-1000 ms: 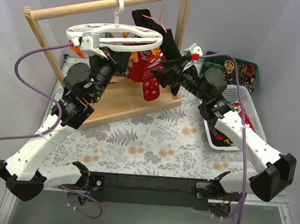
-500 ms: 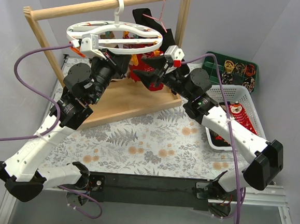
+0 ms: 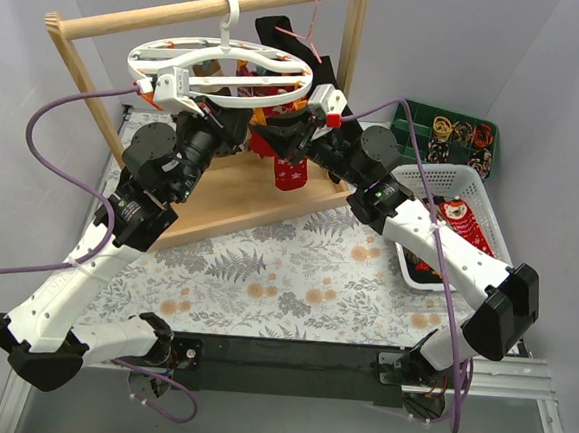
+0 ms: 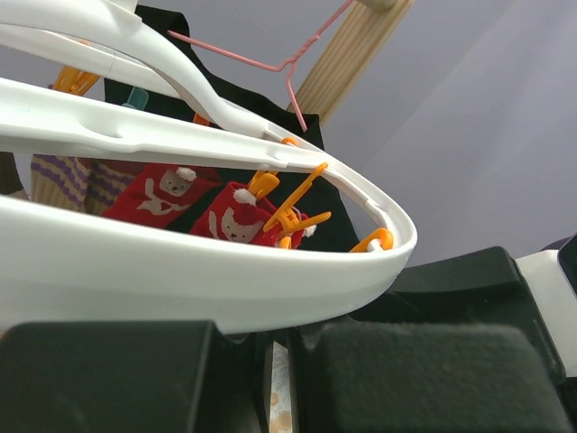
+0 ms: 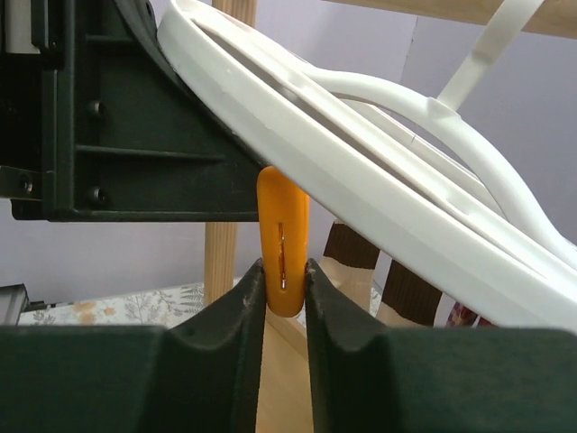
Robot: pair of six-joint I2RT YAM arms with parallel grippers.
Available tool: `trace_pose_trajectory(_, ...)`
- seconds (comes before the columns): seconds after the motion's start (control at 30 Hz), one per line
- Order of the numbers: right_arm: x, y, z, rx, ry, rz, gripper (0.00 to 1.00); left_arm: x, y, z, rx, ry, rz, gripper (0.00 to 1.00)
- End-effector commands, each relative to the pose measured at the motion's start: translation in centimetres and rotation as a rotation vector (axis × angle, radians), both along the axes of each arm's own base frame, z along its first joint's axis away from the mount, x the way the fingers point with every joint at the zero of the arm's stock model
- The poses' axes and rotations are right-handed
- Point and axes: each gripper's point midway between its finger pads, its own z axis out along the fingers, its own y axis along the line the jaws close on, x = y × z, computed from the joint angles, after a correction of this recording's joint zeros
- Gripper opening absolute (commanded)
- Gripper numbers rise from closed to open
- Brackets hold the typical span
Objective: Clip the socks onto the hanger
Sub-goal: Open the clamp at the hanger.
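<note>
Your left end effector (image 4: pixel 278 361) clamps the hanger (image 5: pixel 379 171) rim; your right end effector (image 5: pixel 284 307) pinches an orange clip (image 5: pixel 283 239). Clip-opening step: next, squeeze harder till it gapes.

Hanger (image 4: pixel 180 271) ring — cropped at left.

- The hanger (image 3: pixel 222 53) is a white plastic oval ring with spokes. It hangs roughly level by its hook from the rail (image 3: pixel 165 13).
- Small orange clips dangle under its rim; one clip (image 5: pixel 283 239) hangs upright just below it.
- Two red socks (image 4: pixel 239 221) with printed figures in bobble hats hang side by side beneath the ring.
- A brown-and-cream striped sock (image 4: pixel 72 176) hangs left of them.
- Another red sock (image 3: pixel 462 222) lies in the white basket (image 3: pixel 433 171).
</note>
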Motion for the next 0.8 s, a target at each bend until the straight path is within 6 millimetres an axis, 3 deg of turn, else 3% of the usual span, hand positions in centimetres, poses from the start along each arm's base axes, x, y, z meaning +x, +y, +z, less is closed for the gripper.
trace_pose_trajectory(0.0, -0.2, -0.4, 2.6, 0.062, -0.059, -0.006, 0.14, -0.7, 0.6, 0.6, -0.006, 0.006, 0.005, 0.00)
trace_pose_trajectory(0.1, 0.1, -0.4, 1.2, 0.046, -0.032, -0.019, 0.01, -0.9, 1.2, 0.7, 0.002, -0.003, 0.021, 0.05)
trace_pose_trajectory(0.27, 0.2, -0.6, -0.3, 0.033, 0.010, -0.027, 0.01, -2.1, 1.8, -0.1, 0.031, -0.028, 0.006, 0.30)
trace_pose_trajectory(0.37, 0.4, -0.6, -1.3, 0.021, 0.030, -0.036, 0.01, -2.6, 1.8, -1.5, 0.052, -0.034, -0.013, 0.38)
trace_pose_trajectory(0.53, 0.9, -0.8, -2.4, 0.008, 0.058, -0.039, 0.01, -3.9, 1.3, -1.9, 0.098, -0.104, -0.082, 0.54)
trace_pose_trajectory(0.77, 0.9, -0.8, -2.5, 0.013, 0.086, -0.012, 0.01, -2.5, 0.0, -3.7, 0.175, -0.083, -0.098, 0.73)
